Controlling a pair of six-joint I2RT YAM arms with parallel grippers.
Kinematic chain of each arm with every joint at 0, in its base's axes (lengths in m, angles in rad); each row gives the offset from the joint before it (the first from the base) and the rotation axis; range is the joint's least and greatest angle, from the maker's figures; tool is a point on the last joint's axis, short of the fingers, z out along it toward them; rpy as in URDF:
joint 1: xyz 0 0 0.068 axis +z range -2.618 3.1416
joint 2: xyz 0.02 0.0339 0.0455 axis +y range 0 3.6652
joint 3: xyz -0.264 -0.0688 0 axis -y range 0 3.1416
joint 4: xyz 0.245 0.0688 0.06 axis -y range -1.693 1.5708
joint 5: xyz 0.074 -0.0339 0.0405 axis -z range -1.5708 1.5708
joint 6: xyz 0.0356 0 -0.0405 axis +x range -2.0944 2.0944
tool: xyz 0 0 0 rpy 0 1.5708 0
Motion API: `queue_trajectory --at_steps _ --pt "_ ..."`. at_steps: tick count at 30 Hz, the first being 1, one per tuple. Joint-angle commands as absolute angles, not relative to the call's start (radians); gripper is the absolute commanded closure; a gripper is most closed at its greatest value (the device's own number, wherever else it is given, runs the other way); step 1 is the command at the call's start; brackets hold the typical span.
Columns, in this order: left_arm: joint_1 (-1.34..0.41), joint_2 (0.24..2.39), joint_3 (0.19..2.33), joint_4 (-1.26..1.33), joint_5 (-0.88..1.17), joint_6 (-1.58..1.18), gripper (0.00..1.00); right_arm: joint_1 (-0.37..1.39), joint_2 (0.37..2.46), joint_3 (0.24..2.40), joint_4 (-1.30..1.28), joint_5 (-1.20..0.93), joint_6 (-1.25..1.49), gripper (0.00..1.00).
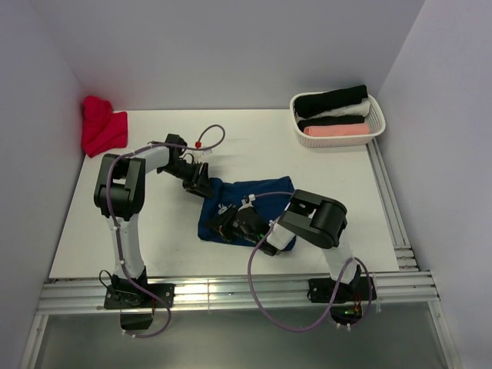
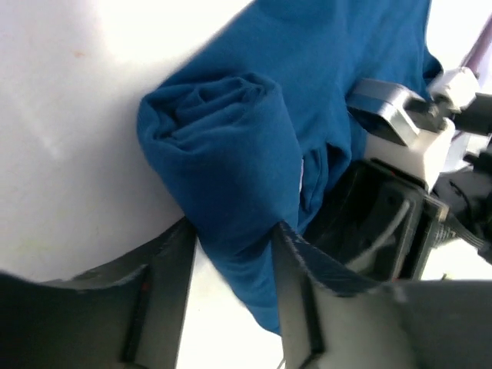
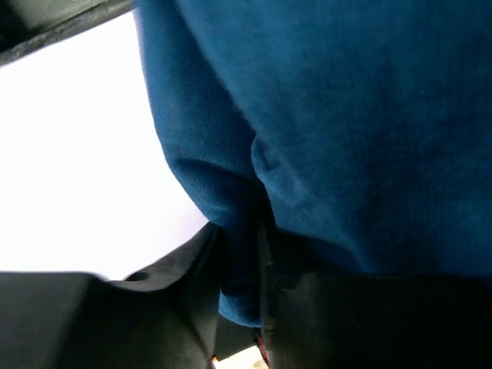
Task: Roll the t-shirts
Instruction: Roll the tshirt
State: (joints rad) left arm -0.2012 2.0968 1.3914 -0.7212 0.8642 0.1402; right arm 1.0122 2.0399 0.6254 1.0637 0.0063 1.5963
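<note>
A navy blue t-shirt lies mid-table, its left part rolled into a thick bundle. My left gripper straddles the far end of that roll; in the left wrist view its two fingers press the cloth from both sides, left gripper. My right gripper sits at the roll's near end, slightly open, with a fold of the same navy cloth between the jaws, right gripper. The shirt's right part lies flat and unrolled. No chest print shows.
A crumpled red t-shirt lies at the far left corner by the wall. A white basket at the far right holds rolled black, white and pink shirts. Aluminium rails edge the table's right and near sides.
</note>
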Motion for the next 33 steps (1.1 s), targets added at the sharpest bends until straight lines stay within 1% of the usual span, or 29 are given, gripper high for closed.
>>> queue_trajectory --at_steps 1,3,4,5,6,7,8,10,11,13,14,16,18,19,21,22,28,33 --pt "-0.209 2.072 1.387 -0.624 0.734 0.068 0.55 1.003 1.975 0.644 0.879 0.037 1.534 0.68" --pt "-0.213 2.053 1.387 -0.62 0.684 0.025 0.62 1.002 1.938 0.666 0.735 0.054 1.505 0.64" --pt "-0.221 2.045 1.388 -0.621 0.64 0.014 0.65 1.003 1.896 0.676 0.674 0.086 1.465 0.59" --pt "-0.227 2.04 1.39 -0.626 0.576 0.008 0.68 1.008 1.875 0.713 0.532 0.109 1.444 0.56" --pt "-0.235 2.03 1.393 -0.63 0.545 0.008 0.72 1.014 1.852 0.739 0.45 0.142 1.421 0.53" --pt "-0.247 2.025 1.396 -0.635 0.516 0.008 0.74 1.02 1.815 0.77 0.366 0.2 1.376 0.49" --pt "-0.253 2.022 1.397 -0.644 0.476 0.008 0.76 1.04 1.8 0.837 0.203 0.24 1.359 0.46" --pt "-0.267 2.011 1.402 -0.65 0.436 -0.031 0.78 1.06 1.775 0.908 0.059 0.296 1.319 0.42" --pt "-0.27 2.011 1.404 -0.653 0.405 -0.034 0.78 1.08 1.77 0.978 -0.071 0.357 1.309 0.41" --pt "-0.282 2.003 1.404 -0.657 0.379 -0.032 0.79 1.103 1.77 1.055 -0.197 0.417 1.287 0.39" --pt "-0.287 1.999 1.404 -0.657 0.368 -0.032 0.79 1.112 1.775 1.133 -0.322 0.445 1.284 0.38" --pt "-0.296 1.994 1.404 -0.661 0.342 -0.032 0.79 1.143 1.793 1.242 -0.467 0.52 1.272 0.37" --pt "-0.305 1.991 1.405 -0.669 0.33 -0.032 0.79 1.164 1.815 1.302 -0.526 0.577 1.25 0.37" --pt "-0.308 1.99 1.405 -0.67 0.325 -0.034 0.79 1.167 1.827 1.352 -0.56 0.587 1.24 0.39" --pt "-0.317 1.985 1.408 -0.678 0.311 -0.038 0.78 1.169 1.874 1.403 -0.586 0.609 1.206 0.45" --pt "-0.321 1.983 1.41 -0.68 0.308 -0.038 0.78 1.17 1.894 1.467 -0.627 0.62 1.195 0.46" --pt "-0.336 1.985 1.431 -0.707 0.295 -0.044 0.76 1.17 2.071 1.719 -0.762 0.666 1.132 0.48" --pt "-0.337 1.988 1.448 -0.721 0.298 -0.048 0.76 1.17 2.169 1.793 -0.773 0.663 1.101 0.49"
